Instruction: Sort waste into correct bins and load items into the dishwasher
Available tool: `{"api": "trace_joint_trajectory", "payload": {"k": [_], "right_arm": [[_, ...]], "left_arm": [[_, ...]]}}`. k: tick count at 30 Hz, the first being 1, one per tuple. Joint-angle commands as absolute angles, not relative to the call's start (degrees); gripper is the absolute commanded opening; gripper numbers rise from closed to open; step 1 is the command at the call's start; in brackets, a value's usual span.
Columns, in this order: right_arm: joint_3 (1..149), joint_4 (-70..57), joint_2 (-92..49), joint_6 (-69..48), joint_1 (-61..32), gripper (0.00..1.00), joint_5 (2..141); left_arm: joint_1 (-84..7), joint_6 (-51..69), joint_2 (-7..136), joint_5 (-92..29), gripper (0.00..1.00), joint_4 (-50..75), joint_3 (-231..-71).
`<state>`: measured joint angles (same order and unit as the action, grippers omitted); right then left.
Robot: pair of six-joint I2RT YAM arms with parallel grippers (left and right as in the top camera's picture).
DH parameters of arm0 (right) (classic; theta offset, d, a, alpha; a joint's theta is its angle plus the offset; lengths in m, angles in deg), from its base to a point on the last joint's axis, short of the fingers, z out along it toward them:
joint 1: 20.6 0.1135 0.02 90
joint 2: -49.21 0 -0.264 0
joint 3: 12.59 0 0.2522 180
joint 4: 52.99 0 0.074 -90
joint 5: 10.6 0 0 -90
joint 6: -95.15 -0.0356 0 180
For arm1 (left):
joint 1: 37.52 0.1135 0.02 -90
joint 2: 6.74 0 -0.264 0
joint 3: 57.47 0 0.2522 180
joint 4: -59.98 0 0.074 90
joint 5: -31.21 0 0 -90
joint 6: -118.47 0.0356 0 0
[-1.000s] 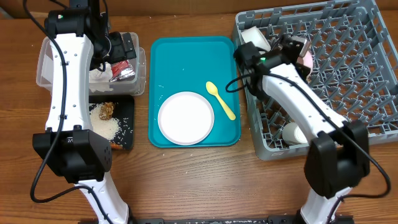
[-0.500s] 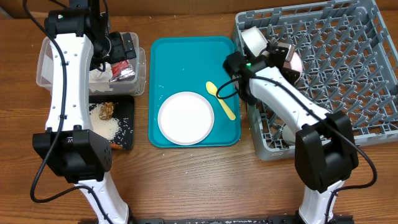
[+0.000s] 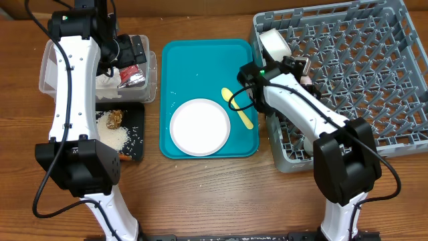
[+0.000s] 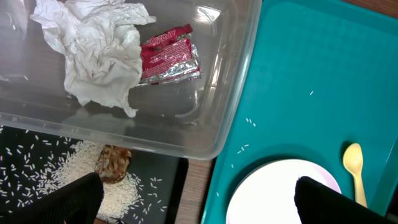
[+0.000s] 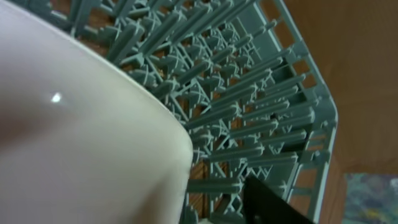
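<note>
The teal tray (image 3: pixel 194 67) is flecked with a few white grains; its plate (image 3: pixel 199 127) is plain white, its spoon (image 4: pixel 353 163) yellow. The rack (image 3: pixel 381 87) is a grey lattice. The tub (image 3: pixel 45 70) is clear, the napkin (image 4: pixel 93 43) white, the wrapper (image 4: pixel 168 56) red and silver. The black tray (image 3: pixel 137 127) carries white rice (image 4: pixel 68 180) and a brown lump (image 4: pixel 113 165). The bowl (image 5: pixel 74 143) is glossy white. The bench (image 3: pixel 221 194) is brown woodgrain.

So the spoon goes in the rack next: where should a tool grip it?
Grip the yellow spoon mid-handle, from straight above, closing across it. It lies flat and diagonal on the teal tray, handle slim, with the white plate close beside.
</note>
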<state>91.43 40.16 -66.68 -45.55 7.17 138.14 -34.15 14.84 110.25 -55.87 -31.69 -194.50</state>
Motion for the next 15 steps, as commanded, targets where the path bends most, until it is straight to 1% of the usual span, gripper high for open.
{"api": "trace_joint_trajectory", "payload": {"k": [1, 3, 6, 8, 12, 15], "right_arm": [[92.7, 40.8, -66.8, -45.9, 8.9, 0.59, 136.7], [94.2, 41.7, -66.5, -45.9, 9.2, 0.63, 136.2], [97.0, 43.1, -65.9, -45.8, 10.1, 0.68, 133.4], [98.7, 43.9, -65.6, -45.6, 10.7, 0.68, 131.3], [102.3, 43.8, -64.7, -40.6, 12.4, 0.74, 121.9], [103.2, 43.5, -64.7, -39.8, 13.6, 0.75, 116.7]], "left_arm": [[-34.6, 13.6, 109.5, -56.3, 1.0, -31.5, -195.9], [-34.6, 13.6, 109.5, -56.3, 1.0, -31.5, -195.9], [-34.6, 13.6, 109.5, -56.3, 1.0, -31.5, -195.9], [-34.6, 13.6, 109.5, -56.3, 1.0, -31.5, -195.9], [-34.6, 13.6, 109.5, -56.3, 1.0, -31.5, -195.9], [-34.6, 13.6, 109.5, -56.3, 1.0, -31.5, -195.9]]}}
